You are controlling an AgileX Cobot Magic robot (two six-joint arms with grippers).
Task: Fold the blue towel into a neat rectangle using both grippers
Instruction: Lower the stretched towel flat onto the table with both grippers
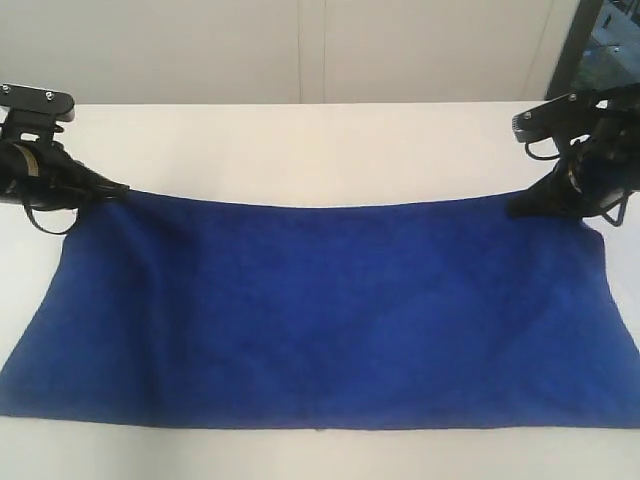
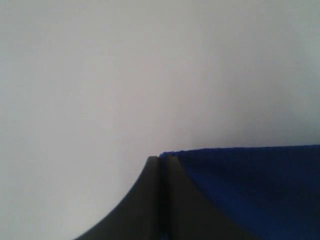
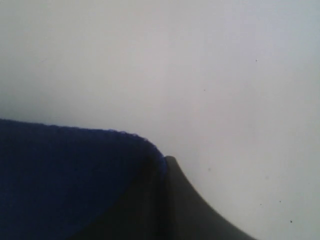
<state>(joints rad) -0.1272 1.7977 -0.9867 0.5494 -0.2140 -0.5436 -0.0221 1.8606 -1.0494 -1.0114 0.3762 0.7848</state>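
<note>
- Exterior view: the blue towel [image 1: 320, 310] lies spread flat and wide on the white worktop [image 1: 300, 150], covering its near half. The long near hem runs close along the worktop's near edge.
- Exterior view: the towel's far hem stretches between the two arms and bows slightly toward the near edge in the middle. The far part of the worktop, up to the pale wall [image 1: 300, 50], is bare white.
- Exterior view: the left pincer [image 1: 115, 190] sits by the worktop's left edge, nipped onto the towel's far left corner. The right pincer [image 1: 520, 205] sits by the right edge on the far right corner. Whether the corners are raised off the surface I cannot tell.
- Left wrist view: the left pincer [image 2: 159, 160] has its two dark fingers pressed together with no gap, the corner of the blue towel [image 2: 250, 190] caught at their tips. White worktop [image 2: 125, 75] fills everything beyond.
- Right wrist view: the right pincer [image 3: 164, 161] is likewise squeezed tight, with the rounded corner of the blue towel [image 3: 65, 175] gripped at its tips. Lightly speckled white worktop [image 3: 225, 75] lies beyond.
</note>
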